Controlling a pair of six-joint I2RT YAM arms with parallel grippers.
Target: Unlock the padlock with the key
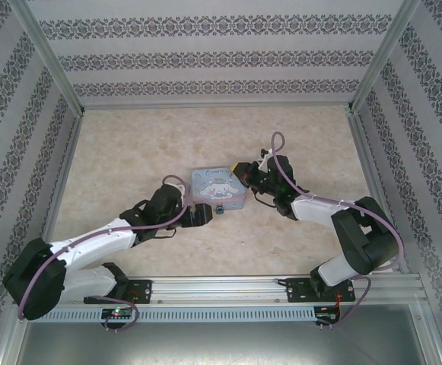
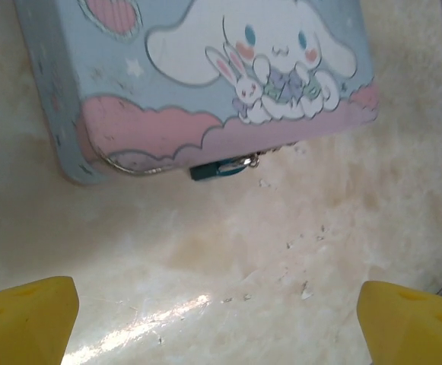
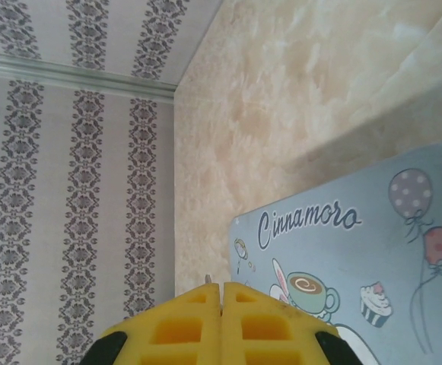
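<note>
The small teal padlock [image 2: 217,169] hangs at the front edge of the pale-blue cartoon tin [image 2: 167,84], and from above it shows as a dark spot [image 1: 220,207]. My left gripper [image 2: 221,315] is open, its yellow fingertips [image 2: 42,312] spread wide over bare table a short way in front of the padlock. It sits just left of the padlock in the top view [image 1: 204,216]. At the tin's far right corner [image 1: 240,169] my right gripper [image 3: 222,293] is shut. A thin grey tip of the key [image 3: 208,278] pokes out between its pads.
The tin [image 1: 217,188] lies in the middle of the marble-patterned table [image 1: 129,160]. Patterned walls [image 1: 221,53] close off the back and both sides. A metal rail [image 1: 281,285] runs along the near edge.
</note>
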